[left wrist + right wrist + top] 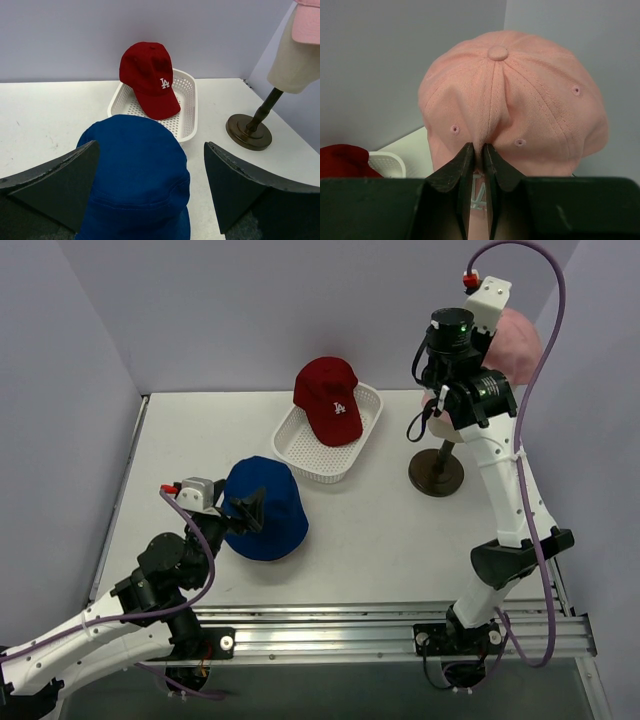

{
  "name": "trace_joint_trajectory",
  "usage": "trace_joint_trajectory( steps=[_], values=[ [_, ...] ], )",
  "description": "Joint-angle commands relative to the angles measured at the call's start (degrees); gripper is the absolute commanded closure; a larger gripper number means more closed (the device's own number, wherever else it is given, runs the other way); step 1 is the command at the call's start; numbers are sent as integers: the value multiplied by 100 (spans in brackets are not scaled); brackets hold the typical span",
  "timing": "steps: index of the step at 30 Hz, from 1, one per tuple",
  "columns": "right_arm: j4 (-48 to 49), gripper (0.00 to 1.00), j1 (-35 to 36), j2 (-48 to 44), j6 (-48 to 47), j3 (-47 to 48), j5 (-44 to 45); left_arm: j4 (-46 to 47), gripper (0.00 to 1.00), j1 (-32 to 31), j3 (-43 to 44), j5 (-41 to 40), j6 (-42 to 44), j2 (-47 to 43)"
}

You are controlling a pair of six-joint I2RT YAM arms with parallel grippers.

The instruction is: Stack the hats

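Two arms: right gripper [478,148] reaches high, pinching a fold of the pink cap [520,90] on the mannequin head [295,65] by the right wall [605,390]; left gripper [150,155] sits low, jaws wide over the blue bucket hat [135,190].

Robotics lab test cell. Plain grey-violet panels [250,310] enclose a white table [180,440] on three sides; left arm [90,625] and right arm [500,480] bolt to an aluminium rail [340,625] along its near edge.
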Motion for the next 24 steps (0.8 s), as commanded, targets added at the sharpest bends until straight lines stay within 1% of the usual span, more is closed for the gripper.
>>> trace_joint_trajectory(
  steps=[1,5,6,11,14,15,19,22,23,24],
  values=[
    [202,88,-44,-18,-53,17,8,236,6,-11,-6,-74,26,-15],
    [202,74,-79,-132,-53,113,-53,254,6,-11,12,-13,26,2],
    [202,72,-79,-150,-53,131,-54,236,6,-11,21,14,26,11],
    [263,69,-220,-421,52,61,-45,201,6,-11,65,137,17,11],
    [368,68,-483,-624,105,-71,-246,192,6,-11,65,155,17,2],
    [395,66,-562,-650,114,-71,-456,175,6,-11,73,181,17,2],
    [483,64,-791,-844,140,-123,-800,96,6,-11,231,541,17,72],
    [387,61,-1019,-958,298,-185,-923,-36,6,-11,485,1155,-105,317],
    [273,60,-1307,-967,464,-185,-993,-167,6,-11,774,1548,-149,441],
    [246,60,-1484,-976,552,-211,-1081,-246,6,-20,959,1735,-185,772]
  ],
)
